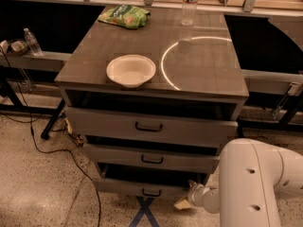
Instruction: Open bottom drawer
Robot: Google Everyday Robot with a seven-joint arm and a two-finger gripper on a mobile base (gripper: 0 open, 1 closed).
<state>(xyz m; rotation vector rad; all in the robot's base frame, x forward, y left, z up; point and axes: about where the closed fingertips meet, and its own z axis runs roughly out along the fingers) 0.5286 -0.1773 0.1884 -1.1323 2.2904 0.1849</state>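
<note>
**Gripper low at the right of the cabinet base, bottom drawer front just beside it**

The gripper (191, 197) sits in the lower middle-right of the frame, close to the floor and just beside the right end of the bottom drawer (124, 186). It is wide open. The white arm (251, 183) fills the lower right corner behind it.

The bottom drawer is the lowest front of the grey wood-grain cabinet, at lower centre, with a small black bar handle (151, 193). A dark gap shows above its front. Above it lie the middle drawer (151, 157) and the top drawer (149, 126), each with a dark gap over it.

The cabinet top (208, 84) carries a white bowl (131, 71) near its front edge, a green bag (124, 16) at rear left and a clear water bottle (190, 1) at rear right. A bright ring of light (164, 65) lies on the surface right of the bowl.

The speckled floor (38, 188) carries a black cable (71, 160) at left and a blue tape cross (146, 212) below the cabinet. A small bottle (32, 41) stands on a ledge at upper left
</note>
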